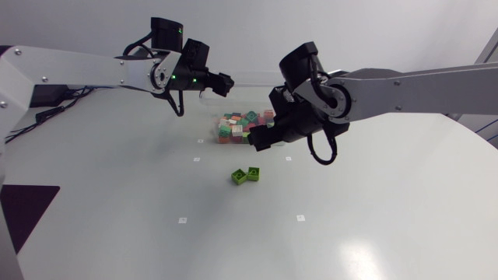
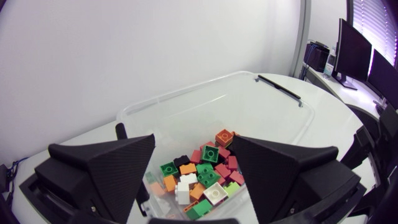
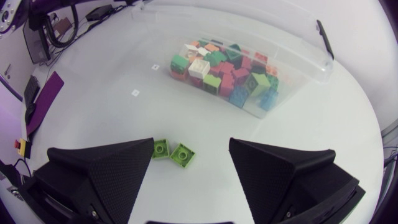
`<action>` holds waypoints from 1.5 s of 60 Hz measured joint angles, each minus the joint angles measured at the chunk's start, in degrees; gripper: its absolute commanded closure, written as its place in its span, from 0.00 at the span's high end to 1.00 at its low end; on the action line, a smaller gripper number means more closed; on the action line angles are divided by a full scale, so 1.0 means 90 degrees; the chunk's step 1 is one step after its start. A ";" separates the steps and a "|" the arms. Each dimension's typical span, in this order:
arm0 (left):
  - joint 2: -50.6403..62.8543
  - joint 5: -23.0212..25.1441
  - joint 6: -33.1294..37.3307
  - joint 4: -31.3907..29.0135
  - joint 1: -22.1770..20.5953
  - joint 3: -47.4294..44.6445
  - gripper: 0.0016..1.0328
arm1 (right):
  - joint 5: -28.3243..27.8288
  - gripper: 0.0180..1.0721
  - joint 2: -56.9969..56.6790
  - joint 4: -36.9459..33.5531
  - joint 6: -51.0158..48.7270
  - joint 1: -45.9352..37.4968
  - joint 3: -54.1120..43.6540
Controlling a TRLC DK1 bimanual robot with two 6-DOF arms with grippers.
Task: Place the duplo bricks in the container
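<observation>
A clear plastic container with a shallow rectangular body sits toward the far side of the white desk. It holds a loose heap of duplo bricks in red, orange, green, white, blue and black, studs facing every way. Two lime-green duplo bricks lie on the bare desk nearer the front, well apart from the container and just beside each other, hollow undersides up, each turned at its own angle.

The left arm comes in high, and its left gripper hangs above the far end of the container. In the left wrist view the fingers stand wide apart with the heap showing between them; they hold nothing. The right arm bends down at the container's near right corner. The fingers of the right gripper are also spread wide and empty, and the two green bricks lie on the desk below the gap, nearer one finger.

From above, the right gripper covers part of the container's right side. Whether the two green bricks touch cannot be told.
</observation>
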 measured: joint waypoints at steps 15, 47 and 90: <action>-0.1627 -0.0046 0.0401 0.0493 0.0049 -0.1659 0.94 | 0.0044 0.83 0.0950 -0.0775 0.0447 0.0044 0.0627; -0.2931 0.0367 0.1727 0.0291 0.0255 -0.3701 0.93 | 0.0044 0.76 0.2594 -0.2132 0.1139 0.0253 0.2380; -0.2747 0.1039 0.2803 0.0155 -0.0070 -0.4607 0.93 | 0.0090 0.30 0.3242 -0.2436 0.1375 0.0233 0.2730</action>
